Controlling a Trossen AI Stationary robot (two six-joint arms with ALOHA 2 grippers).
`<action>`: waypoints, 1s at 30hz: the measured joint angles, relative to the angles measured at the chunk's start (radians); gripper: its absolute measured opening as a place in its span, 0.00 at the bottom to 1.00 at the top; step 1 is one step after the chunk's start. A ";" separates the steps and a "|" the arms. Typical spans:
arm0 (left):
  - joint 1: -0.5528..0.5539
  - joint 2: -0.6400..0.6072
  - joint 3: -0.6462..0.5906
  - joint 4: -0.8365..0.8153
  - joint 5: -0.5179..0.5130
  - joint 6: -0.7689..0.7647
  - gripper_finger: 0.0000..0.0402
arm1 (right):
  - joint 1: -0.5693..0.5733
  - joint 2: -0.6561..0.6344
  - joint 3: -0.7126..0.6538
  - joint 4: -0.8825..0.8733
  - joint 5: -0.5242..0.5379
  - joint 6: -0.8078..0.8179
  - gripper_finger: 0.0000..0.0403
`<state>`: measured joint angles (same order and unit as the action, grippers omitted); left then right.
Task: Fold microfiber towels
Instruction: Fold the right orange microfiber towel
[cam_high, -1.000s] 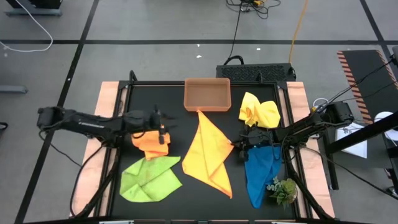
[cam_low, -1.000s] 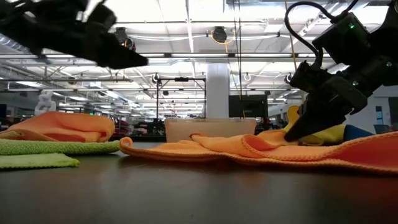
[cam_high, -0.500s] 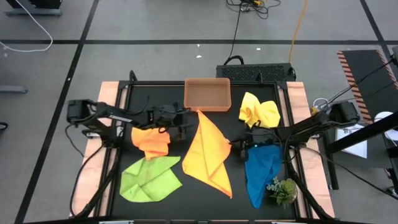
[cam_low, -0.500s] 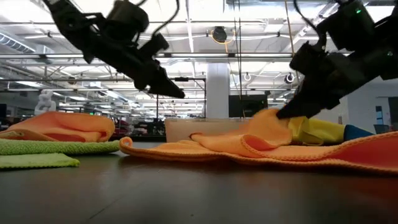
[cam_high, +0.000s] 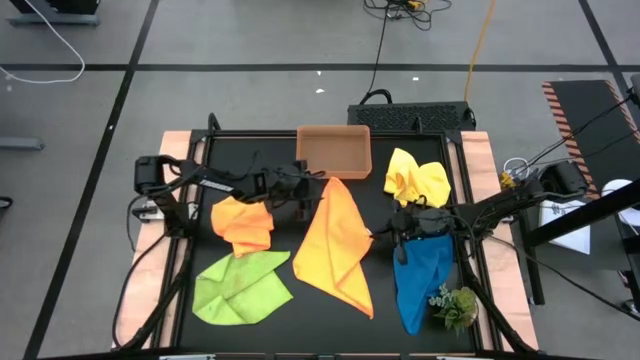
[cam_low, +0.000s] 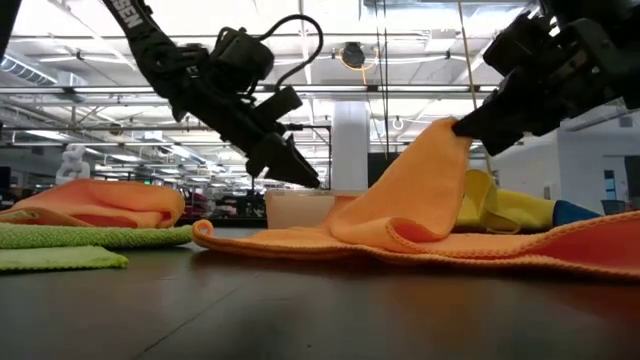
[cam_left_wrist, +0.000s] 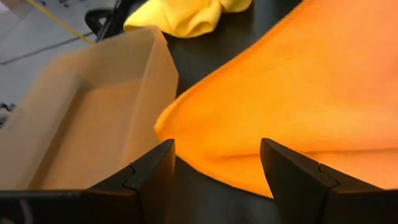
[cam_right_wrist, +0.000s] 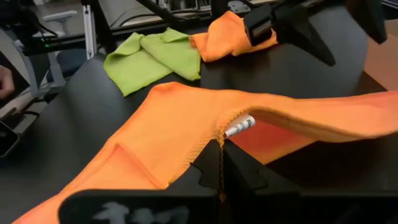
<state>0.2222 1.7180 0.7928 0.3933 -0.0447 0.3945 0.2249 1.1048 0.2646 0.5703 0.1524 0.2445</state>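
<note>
Since a second ago, left pincer (cam_high: 305, 196) is reaching further in, now hovering gaping and empty over the top corner of the central yellow-orange towel (cam_high: 335, 245), beside the tray (cam_high: 334, 152). Right pincer (cam_high: 383, 232) is pinching that towel's right edge, lifting it off the surface (cam_high: 300, 310); the rest is lying flat mid-surface.

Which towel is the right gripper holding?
On the black table, just in front of the brown tray, lies the large yellow-orange towel at centre. The right gripper pinches its edge, lifting it; the smaller orange towel and lime towel lie untouched.
</note>
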 joint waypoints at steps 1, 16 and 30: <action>0.000 0.000 0.005 -0.002 0.000 0.009 0.60 | 0.000 0.000 0.000 -0.002 0.000 0.000 0.00; 0.001 0.122 0.135 -0.012 0.000 0.042 0.60 | 0.000 0.001 0.000 -0.023 0.003 -0.006 0.00; 0.006 0.229 0.388 -0.307 -0.009 0.239 0.59 | 0.000 0.001 0.000 -0.028 0.004 -0.004 0.00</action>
<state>0.2283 1.9469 1.1809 0.0862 -0.0540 0.6337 0.2245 1.1055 0.2642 0.5423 0.1560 0.2401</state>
